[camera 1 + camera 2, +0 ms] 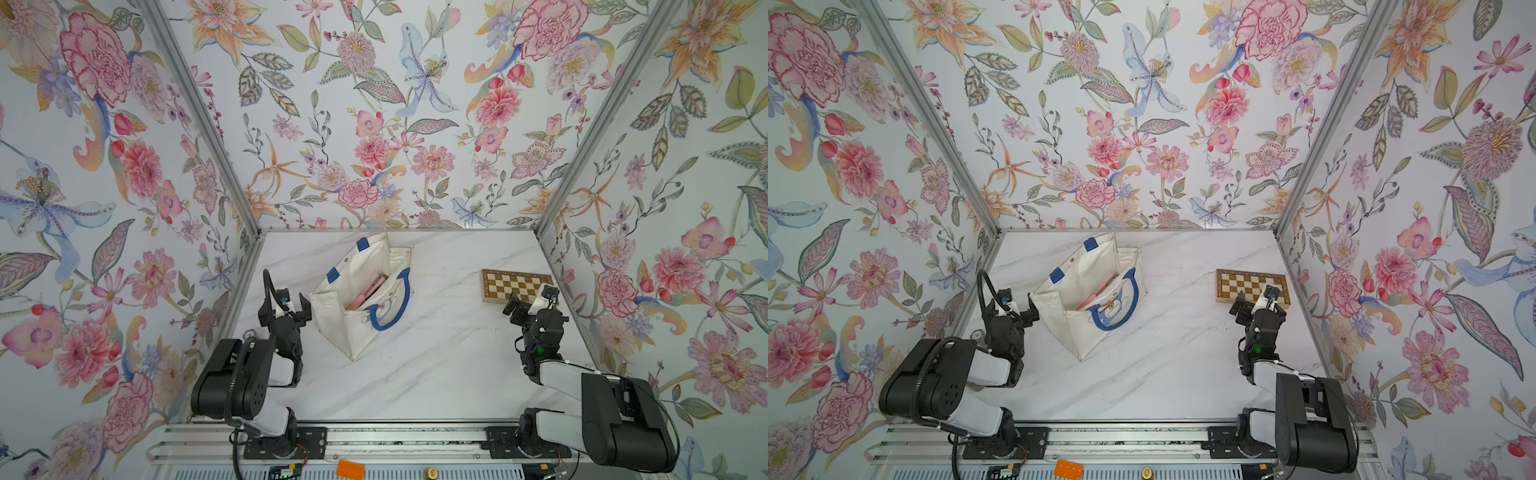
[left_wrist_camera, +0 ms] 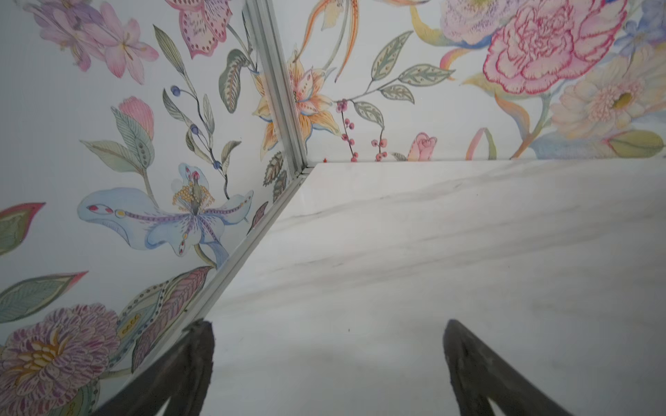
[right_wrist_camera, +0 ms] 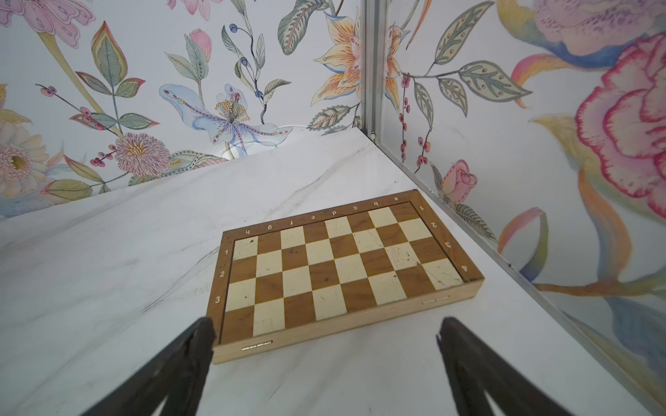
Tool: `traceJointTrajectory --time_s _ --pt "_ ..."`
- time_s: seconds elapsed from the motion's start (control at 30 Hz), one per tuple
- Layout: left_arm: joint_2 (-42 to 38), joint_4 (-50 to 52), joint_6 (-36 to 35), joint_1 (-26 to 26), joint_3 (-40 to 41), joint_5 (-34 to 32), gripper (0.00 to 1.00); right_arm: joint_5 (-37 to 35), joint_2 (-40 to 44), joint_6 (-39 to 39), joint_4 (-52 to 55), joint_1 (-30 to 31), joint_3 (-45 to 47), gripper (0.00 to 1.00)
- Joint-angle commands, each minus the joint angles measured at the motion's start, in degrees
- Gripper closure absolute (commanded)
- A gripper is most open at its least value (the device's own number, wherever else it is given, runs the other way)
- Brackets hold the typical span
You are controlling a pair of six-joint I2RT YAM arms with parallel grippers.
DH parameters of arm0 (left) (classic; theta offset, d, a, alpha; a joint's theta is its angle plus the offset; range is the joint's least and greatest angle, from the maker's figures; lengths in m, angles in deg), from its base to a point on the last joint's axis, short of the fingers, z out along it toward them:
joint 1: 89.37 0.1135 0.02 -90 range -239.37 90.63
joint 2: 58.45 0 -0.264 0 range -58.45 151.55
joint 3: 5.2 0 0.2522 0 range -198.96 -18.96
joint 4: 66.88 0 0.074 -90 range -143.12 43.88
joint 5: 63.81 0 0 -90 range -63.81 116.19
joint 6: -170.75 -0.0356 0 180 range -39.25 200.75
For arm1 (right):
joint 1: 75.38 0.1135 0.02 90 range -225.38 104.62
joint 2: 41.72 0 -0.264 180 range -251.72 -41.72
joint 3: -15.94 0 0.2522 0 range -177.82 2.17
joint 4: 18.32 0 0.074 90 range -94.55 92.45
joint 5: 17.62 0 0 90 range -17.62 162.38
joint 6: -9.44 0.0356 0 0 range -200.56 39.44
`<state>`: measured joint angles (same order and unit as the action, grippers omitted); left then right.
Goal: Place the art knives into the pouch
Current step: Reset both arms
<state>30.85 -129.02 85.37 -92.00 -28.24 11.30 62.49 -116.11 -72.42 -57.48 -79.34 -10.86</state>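
Pouch [image 1: 353, 270] left of chessboard [image 1: 513, 284], both on table [image 1: 436, 365]

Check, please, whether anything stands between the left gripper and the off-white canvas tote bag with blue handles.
Nothing visible does. The open left gripper hangs close beside one corner of the off-white canvas tote bag, with no object between them. The brown-and-cream wooden chessboard lies well away, on the bag's other side.

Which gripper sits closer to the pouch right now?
Left. The left gripper is open right beside a corner of the pouch; the right gripper is open across the table, at the chessboard.
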Motion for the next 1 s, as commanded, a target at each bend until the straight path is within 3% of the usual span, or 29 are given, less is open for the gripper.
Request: traceJointTrajectory --time_s 0.0,0.17,0.23,0.3,0.37,0.43,0.97 --pt "-0.28 -5.41 -1.76 -0.09 -0.82 3.35 0.0 1.89 -3.42 -0.59 -7.7 -0.51 0.97 0.01" --pt "-0.17 -4.74 -2.43 -0.17 -2.47 4.5 0.01 2.42 -9.02 -5.84 -14.61 3.45 1.44 0.01" --pt "-0.15 -4.76 -2.51 -0.19 -2.53 4.33 0.01 1.9 -15.74 -7.43 -21.98 4.43 0.82 0.01" --pt "-0.13 -4.84 -2.58 -0.25 -2.43 4.27 0.01 1.53 -12.91 -8.34 -8.53 5.78 -3.32 0.01" --pt "-0.15 -4.95 -2.67 -0.35 -2.37 4.28 0.01 1.22 -15.3 -9.25 -14.15 6.1 -2.83 0.01" --pt "-0.17 -4.05 -3.0 -0.35 -2.82 4.87 0.0 1.57 -13.48 -8.68 -8.84 5.91 -3.79 0.01" --pt "-0.17 -3.82 -3.91 -1.39 -3.04 3.21 0.0 1.19 -14.24 -9.02 -11.44 6.08 -3.28 0.01"
